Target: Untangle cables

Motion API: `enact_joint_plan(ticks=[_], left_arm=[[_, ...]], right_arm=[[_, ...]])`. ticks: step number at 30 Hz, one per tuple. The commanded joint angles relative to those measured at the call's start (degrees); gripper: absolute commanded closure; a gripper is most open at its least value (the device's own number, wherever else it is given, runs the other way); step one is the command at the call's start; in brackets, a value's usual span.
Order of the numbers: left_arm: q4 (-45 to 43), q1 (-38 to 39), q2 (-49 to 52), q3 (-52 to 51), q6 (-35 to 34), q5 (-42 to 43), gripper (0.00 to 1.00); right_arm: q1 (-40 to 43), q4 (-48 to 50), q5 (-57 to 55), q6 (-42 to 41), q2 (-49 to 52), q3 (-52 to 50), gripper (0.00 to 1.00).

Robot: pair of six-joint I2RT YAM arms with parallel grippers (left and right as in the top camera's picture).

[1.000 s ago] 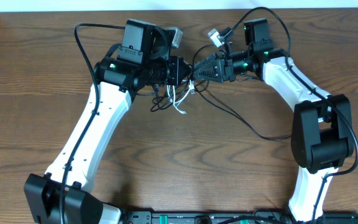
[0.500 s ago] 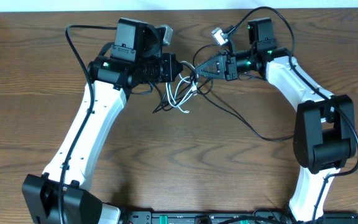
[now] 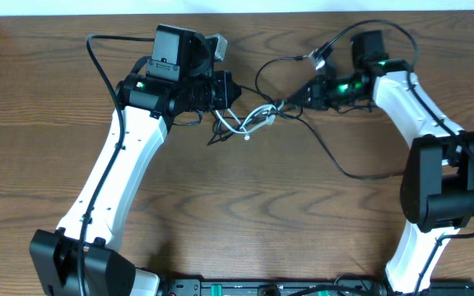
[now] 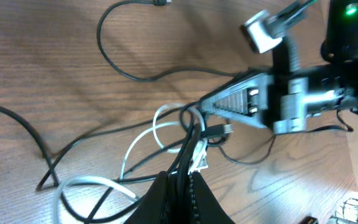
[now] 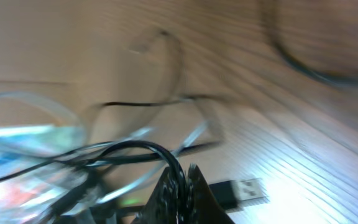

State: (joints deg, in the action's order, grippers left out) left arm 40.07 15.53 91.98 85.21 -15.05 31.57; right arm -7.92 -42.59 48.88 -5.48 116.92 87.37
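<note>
Left wrist — crossed cables (image 4: 185, 134); overhead — arms (image 3: 122, 173)

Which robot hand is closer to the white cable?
Left. The white cable hangs right below the shut left gripper. The right gripper pinches a black cable just past the white loops.

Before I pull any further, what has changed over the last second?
The right gripper shut on a black cable and drew back to the right, pulling the tangle of cables out between the arms. The left gripper stays clamped on the tangle, almost where it was.
</note>
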Motion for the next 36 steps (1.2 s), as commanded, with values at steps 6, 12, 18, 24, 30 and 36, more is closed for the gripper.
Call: enact_joint_plan(ticks=[6,12,18,24,30,36], left_arm=[[-0.2,-0.7,-0.2,0.2,-0.3,-0.9,0.93],[-0.2,-0.7,-0.2,0.2,-0.3,-0.9,0.93],[-0.3,-1.2,-0.3,0.2,-0.3,-2.7,0.93],[0.0,-4.6,-0.8,3.6,-0.3,-2.6,0.93],[-0.1,-7.8,-4.1,7.5,0.4,-2.9,0.93],[3.0,-10.4,-6.7,7.6,0.4,-10.1,0.93]], right_arm=[[-1.1,-6.6,-40.5,-4.2,-1.2,-0.2,0.99],[-1.1,-9.7,-52.3,-8.0,-1.2,-0.2,0.99],[-1.1,-12.1,-59.6,-11.3,-1.2,-0.2,0.99],[-0.3,-12.8,-59.8,-11.3,-1.2,-0.2,0.99],[1.1,-13.1,-57.0,-11.2,-1.1,-0.2,0.99],[1.4,-12.9,-54.8,-9.0,-1.1,-0.2,0.99]])
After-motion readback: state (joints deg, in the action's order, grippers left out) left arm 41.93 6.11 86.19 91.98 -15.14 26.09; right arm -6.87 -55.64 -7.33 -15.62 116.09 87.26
